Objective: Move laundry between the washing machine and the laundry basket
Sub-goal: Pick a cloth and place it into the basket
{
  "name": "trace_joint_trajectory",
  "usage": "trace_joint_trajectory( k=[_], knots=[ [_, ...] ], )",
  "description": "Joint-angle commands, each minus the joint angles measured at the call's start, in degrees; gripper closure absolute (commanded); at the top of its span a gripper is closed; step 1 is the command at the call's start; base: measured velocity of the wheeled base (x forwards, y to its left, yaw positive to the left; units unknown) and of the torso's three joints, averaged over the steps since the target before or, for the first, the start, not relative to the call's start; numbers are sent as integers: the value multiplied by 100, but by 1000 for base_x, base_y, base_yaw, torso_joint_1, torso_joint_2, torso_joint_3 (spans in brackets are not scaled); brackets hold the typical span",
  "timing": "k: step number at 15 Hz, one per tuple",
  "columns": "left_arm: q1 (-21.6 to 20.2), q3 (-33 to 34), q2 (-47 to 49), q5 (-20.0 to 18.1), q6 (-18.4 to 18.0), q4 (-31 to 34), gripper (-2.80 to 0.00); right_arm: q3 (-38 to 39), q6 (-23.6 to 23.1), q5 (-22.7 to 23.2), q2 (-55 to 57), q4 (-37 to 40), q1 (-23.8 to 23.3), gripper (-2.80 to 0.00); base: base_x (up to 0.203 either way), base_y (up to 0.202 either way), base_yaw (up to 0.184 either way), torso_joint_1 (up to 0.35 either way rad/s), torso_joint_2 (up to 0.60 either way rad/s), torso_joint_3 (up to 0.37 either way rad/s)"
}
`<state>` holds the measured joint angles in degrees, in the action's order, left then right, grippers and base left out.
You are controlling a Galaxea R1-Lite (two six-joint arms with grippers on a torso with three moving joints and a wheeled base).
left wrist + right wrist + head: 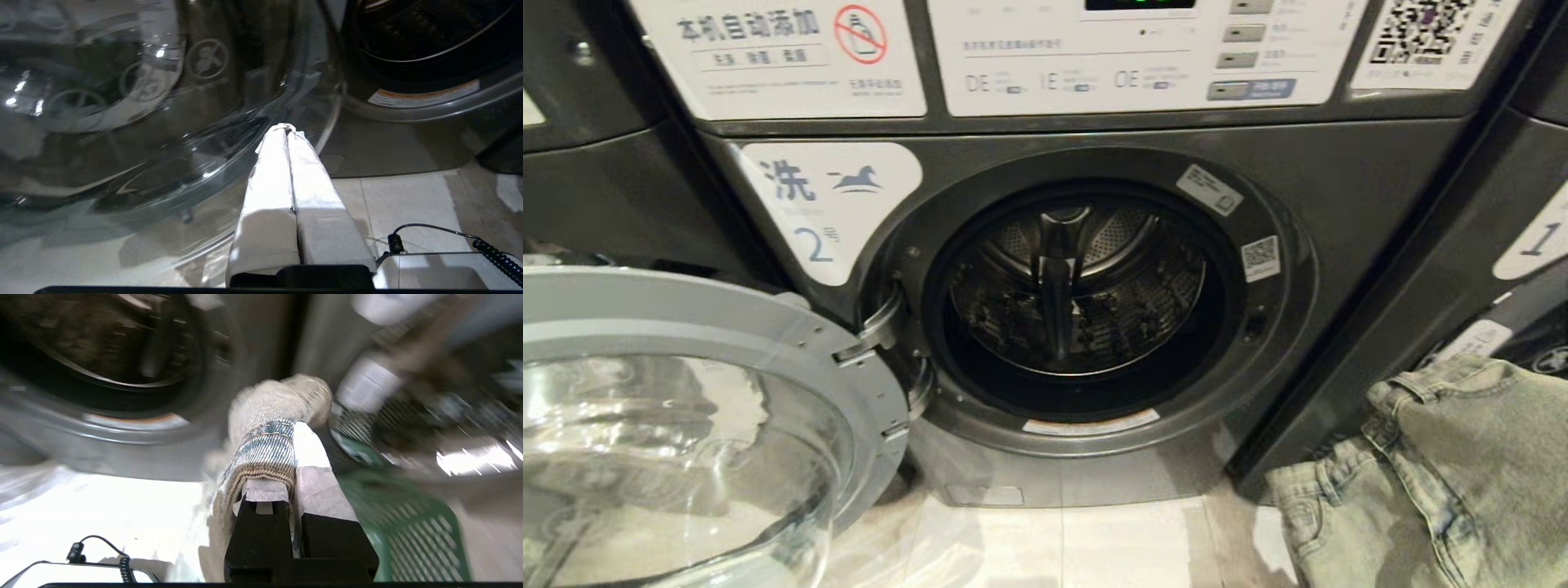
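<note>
We are gripping laundry (265, 449) in right fingers (286, 457), basket (408, 535) at 4 o'clock; washing machine (1339, 204) drum showing empty, loading pending. Left fingers (287, 134) closed, empty.

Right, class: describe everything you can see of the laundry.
The laundry is faded grey-green denim, seemingly jeans, with stitched seams, belt loops and a waistband. It hangs crumpled at the head view's lower right, beside the washer. The right gripper is shut on a fold of it, cloth draping over one finger. The green basket sits just beyond.
</note>
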<state>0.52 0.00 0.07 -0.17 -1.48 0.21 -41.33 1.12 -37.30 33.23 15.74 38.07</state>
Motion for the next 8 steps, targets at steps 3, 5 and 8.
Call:
trace_joint_trajectory(
  k=[3, 5, 8],
  knots=[
    [0, 0, 1, -1, -1, -3, 0, 20, 52, -23, 16, 8, -207, 0, -1, 11, -175, 7, 1, 4],
    [0, 0, 1, -1, -1, -3, 0, 10, 243, -48, 35, 8, -335, 0, 1, 7, -176, 3, -2, 2],
    [0, 0, 1, -1, -1, -3, 0, -51, 295, -49, 131, 8, -516, 0, 1, 7, -178, 8, 1, 4]
  ],
)
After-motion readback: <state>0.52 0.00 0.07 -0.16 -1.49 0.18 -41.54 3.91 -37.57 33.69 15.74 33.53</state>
